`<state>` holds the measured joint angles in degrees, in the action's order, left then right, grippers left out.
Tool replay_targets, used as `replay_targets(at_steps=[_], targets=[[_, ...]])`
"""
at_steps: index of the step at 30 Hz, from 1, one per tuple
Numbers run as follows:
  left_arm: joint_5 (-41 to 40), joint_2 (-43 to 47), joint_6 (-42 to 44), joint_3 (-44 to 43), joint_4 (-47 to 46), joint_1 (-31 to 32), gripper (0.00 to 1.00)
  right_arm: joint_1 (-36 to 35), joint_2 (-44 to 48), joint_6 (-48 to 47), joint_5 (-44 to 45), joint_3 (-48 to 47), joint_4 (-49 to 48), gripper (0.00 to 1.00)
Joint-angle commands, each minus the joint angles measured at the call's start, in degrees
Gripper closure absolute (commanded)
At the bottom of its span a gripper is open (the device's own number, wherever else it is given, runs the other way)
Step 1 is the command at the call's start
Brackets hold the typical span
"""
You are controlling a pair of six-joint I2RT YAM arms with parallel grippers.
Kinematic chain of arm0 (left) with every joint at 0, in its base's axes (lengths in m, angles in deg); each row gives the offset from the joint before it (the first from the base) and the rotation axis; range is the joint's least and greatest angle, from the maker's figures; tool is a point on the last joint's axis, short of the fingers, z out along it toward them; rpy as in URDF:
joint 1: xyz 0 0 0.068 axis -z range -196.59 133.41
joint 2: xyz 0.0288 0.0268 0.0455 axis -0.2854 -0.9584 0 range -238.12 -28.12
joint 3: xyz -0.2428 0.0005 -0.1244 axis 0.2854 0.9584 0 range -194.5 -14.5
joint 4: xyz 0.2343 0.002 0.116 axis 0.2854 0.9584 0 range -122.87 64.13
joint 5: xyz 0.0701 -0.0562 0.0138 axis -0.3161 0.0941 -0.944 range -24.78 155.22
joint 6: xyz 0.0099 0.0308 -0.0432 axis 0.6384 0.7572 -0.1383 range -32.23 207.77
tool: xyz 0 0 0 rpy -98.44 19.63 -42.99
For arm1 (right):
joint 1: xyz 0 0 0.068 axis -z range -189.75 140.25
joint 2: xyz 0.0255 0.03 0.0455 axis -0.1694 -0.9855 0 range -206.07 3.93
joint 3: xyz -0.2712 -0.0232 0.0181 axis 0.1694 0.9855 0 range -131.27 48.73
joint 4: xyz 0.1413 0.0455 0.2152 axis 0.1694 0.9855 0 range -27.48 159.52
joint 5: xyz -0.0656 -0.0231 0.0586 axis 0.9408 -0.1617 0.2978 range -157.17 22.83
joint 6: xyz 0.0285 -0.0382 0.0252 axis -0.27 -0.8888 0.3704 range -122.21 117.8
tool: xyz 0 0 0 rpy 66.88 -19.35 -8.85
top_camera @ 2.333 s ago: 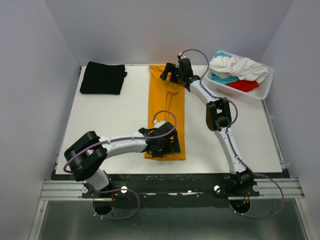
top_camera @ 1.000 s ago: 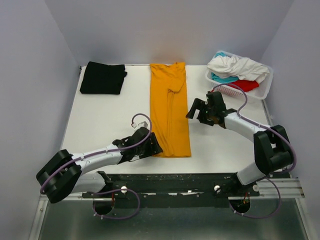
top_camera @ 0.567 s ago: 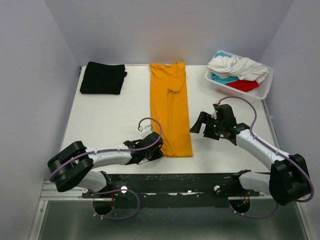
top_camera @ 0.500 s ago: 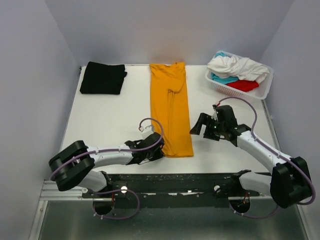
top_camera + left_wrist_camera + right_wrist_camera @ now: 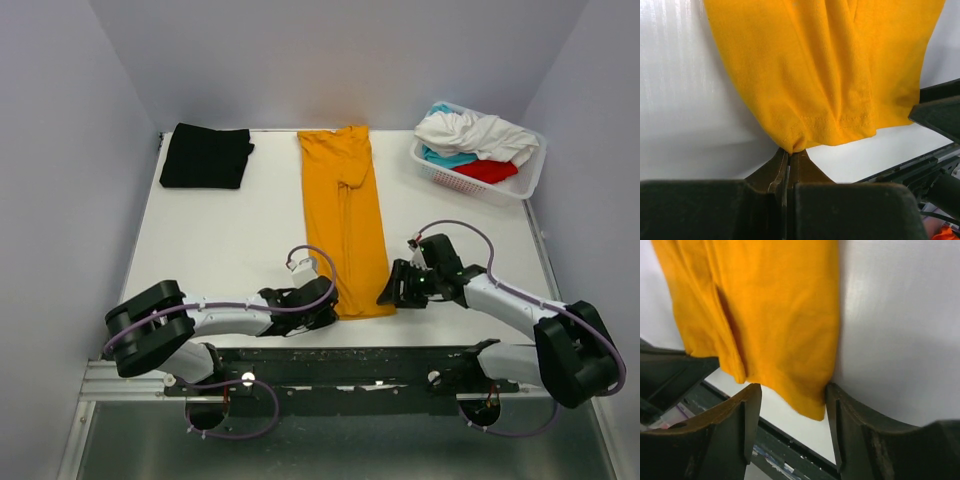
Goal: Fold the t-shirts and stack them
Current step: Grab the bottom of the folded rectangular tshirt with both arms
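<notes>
The mustard-orange t-shirt (image 5: 350,220) lies as a long narrow strip down the middle of the white table. My left gripper (image 5: 328,312) sits at its near left corner. In the left wrist view the left gripper (image 5: 790,152) is shut on a bunched bit of the orange shirt's (image 5: 825,75) hem. My right gripper (image 5: 388,297) is at the near right corner. There the right gripper (image 5: 792,392) stands open, its jaws straddling the corner of the orange cloth (image 5: 770,315), which touches the right finger (image 5: 837,400). A folded black t-shirt (image 5: 205,155) rests at the far left.
A white lattice basket (image 5: 533,172) at the far right holds crumpled white (image 5: 475,132), teal (image 5: 445,157) and red (image 5: 487,170) shirts. The table's near edge and dark rail (image 5: 340,355) run just to the near side of both grippers.
The left gripper shut on the shirt's near left corner. The right arm swung down to the near right corner, its jaws narrowing around the cloth.
</notes>
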<state>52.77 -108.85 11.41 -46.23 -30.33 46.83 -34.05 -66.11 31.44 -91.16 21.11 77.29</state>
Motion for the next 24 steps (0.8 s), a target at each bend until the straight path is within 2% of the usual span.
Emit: replay_targets(at_steps=[1, 3, 5, 9, 11, 15, 19, 24], targets=[[-2.2, -1.8, -1.9, 0.8, 4.4, 1.3, 1.0, -0.6, -2.3, 2.1, 5.7, 2.3, 0.2, 0.5], [-2.8, -1.0, -2.3, 1.1, 5.3, 1.4, 1.0, -0.8, -2.0, 2.2, 5.6, 2.4, 0.7, 0.73], [-3.7, 0.4, -2.5, 1.5, 6.1, 2.0, 1.0, -1.1, -0.8, 2.1, 5.6, 1.8, 2.7, 0.8], [-3.8, 2.6, -1.9, 1.1, 8.4, 5.4, 1.0, -1.6, 2.5, 0.6, 1.9, 0.3, 8.3, 0.83], [-5.1, 3.2, -2.3, -0.4, 12.5, 8.5, 1.0, -2.0, 3.9, 0.2, -0.4, 0.1, 11.0, 0.83], [-5.7, 4.1, -3.4, -2.9, 18.5, 12.6, 1.0, -3.1, 8.6, 1.9, 0.6, -0.4, 15.0, 0.84], [-7.6, 7.6, -3.2, -3.3, 19.8, 12.9, 1.0, -3.2, 12.3, 2.2, 2.7, -2.7, 15.7, 0.84], [-10.7, 12.8, 5.3, -6.3, 16.1, 9.4, 1.0, -3.2, 8.6, 3.3, 5.6, -7.3, 11.4, 0.85]])
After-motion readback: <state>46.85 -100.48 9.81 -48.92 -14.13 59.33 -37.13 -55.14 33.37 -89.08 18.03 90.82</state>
